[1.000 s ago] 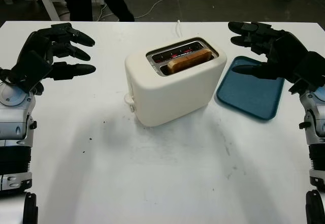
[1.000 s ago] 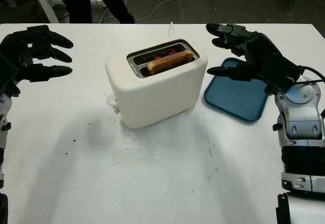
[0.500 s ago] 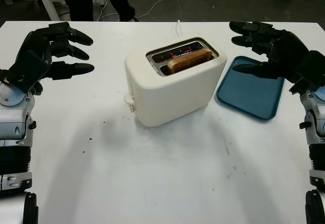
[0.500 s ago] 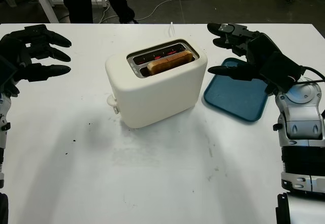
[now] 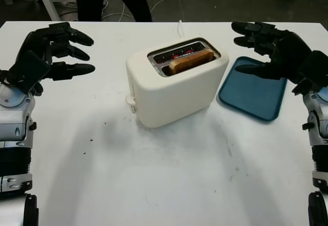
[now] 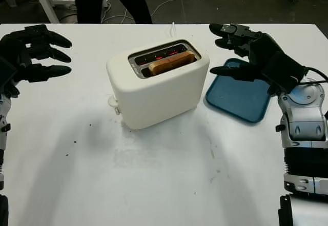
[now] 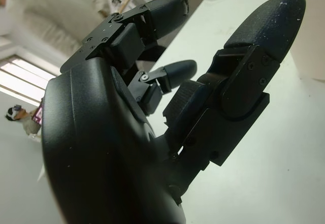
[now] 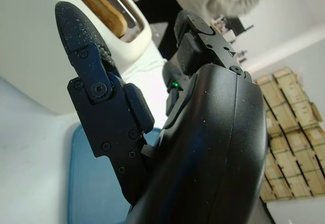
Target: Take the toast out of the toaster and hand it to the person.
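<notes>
A cream toaster (image 5: 174, 90) stands mid-table with a browned slice of toast (image 5: 191, 60) sticking up from its near slot; the far slot glows red inside. My left hand (image 5: 66, 52) hovers open over the table's left side, well away from the toaster. My right hand (image 5: 256, 49) hovers open above the blue tray's far edge, just right of the toaster, holding nothing. The toast (image 8: 101, 8) and toaster top show beyond my right thumb in the right wrist view. A person's dark legs (image 5: 110, 0) stand behind the table's far edge.
A blue tray (image 5: 252, 88) lies flat to the right of the toaster. The toaster's white cord (image 5: 180, 27) runs off the far edge. A white table leg (image 5: 47, 1) and cables lie on the dark floor beyond.
The person behind the table has stepped to the right. My hands have barely shifted; the toaster and toast are unmoved.
</notes>
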`<state>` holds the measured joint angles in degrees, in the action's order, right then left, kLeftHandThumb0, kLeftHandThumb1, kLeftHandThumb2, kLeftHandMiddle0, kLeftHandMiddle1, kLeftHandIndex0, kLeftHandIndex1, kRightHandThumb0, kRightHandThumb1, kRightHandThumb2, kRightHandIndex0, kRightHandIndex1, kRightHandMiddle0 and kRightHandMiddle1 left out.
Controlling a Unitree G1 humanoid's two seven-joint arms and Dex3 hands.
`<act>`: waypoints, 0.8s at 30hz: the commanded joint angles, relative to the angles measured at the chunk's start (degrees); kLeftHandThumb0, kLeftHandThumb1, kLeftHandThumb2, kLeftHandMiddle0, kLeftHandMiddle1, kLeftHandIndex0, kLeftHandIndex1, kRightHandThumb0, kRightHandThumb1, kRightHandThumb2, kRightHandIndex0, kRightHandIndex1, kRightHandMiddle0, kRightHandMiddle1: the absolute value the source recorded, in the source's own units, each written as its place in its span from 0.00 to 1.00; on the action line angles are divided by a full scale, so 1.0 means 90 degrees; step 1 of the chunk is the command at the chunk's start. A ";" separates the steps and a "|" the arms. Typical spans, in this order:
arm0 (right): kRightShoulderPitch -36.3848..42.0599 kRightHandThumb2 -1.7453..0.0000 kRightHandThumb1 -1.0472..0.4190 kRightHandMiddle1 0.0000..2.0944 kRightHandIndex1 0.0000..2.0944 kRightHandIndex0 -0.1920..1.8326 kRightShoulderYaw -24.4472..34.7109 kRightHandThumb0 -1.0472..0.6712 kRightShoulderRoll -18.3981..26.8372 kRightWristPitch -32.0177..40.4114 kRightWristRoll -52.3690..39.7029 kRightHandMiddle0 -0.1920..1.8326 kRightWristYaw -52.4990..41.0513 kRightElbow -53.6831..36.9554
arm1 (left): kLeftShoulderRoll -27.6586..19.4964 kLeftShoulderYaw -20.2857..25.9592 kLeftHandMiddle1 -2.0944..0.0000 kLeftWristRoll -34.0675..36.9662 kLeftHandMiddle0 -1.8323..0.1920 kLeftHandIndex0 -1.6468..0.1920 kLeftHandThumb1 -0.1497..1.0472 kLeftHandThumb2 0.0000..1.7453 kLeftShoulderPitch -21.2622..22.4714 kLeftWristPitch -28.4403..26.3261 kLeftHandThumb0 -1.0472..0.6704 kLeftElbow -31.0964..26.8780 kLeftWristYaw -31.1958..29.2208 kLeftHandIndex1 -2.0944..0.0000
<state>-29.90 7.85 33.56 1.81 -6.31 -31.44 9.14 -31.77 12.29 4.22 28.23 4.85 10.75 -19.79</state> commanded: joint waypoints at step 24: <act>-0.0011 1.00 0.21 0.00 0.24 0.17 0.0047 0.21 -0.0053 0.0052 -0.0090 0.31 0.0036 -0.0039 | -0.0030 -0.0012 0.52 -0.0035 0.56 0.53 0.62 0.00 0.0052 0.0009 0.00 -0.0043 0.0024 0.56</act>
<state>-29.90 7.88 33.53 1.81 -6.34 -31.44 9.14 -31.78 12.28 4.19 28.24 4.84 10.74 -19.80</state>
